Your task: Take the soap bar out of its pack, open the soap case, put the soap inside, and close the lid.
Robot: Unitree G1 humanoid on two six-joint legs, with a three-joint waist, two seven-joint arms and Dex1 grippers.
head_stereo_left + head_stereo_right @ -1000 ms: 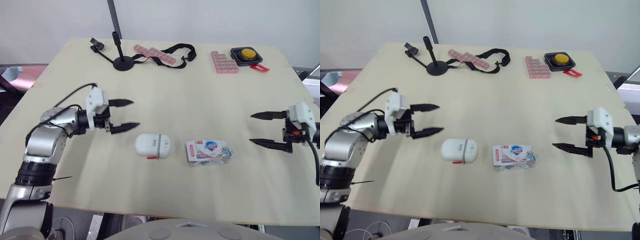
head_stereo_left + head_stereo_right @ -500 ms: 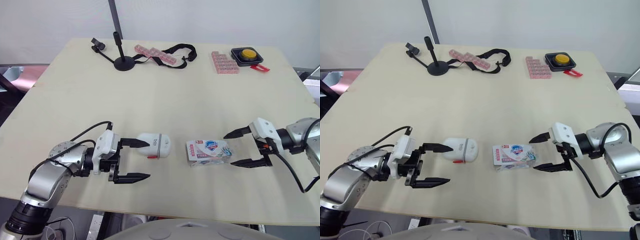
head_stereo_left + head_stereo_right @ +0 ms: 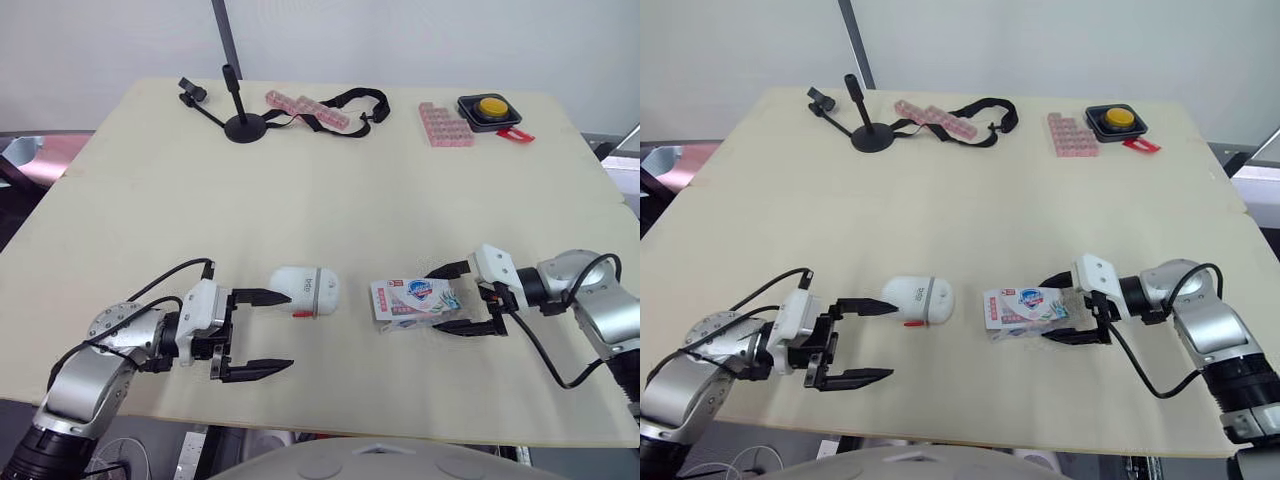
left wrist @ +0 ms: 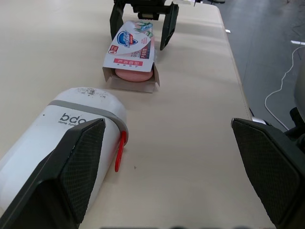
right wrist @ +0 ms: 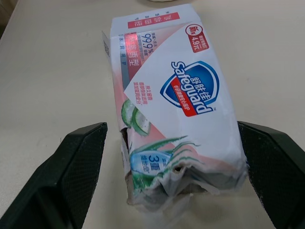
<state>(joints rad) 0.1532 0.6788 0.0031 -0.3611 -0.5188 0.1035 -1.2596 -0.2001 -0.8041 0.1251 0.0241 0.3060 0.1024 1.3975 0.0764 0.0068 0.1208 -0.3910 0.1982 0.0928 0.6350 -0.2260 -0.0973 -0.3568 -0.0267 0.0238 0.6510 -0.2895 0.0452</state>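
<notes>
Right claw (image 3: 436,299) has moved in, jaws apart around the soap pack (image 5: 176,95), lower centre-right; left claw (image 3: 292,330), also apart, sits beside the closed soap case (image 3: 305,290). Unpacking step: next you clamp the pack.

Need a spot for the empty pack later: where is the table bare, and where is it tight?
Barest is the middle band of the table, between the far row (stand, strap, yellow button) and the soap case and soap pack. Tight: the near row, where the open left gripper sits at the soap case's end and the open right gripper straddles the soap pack.
</notes>
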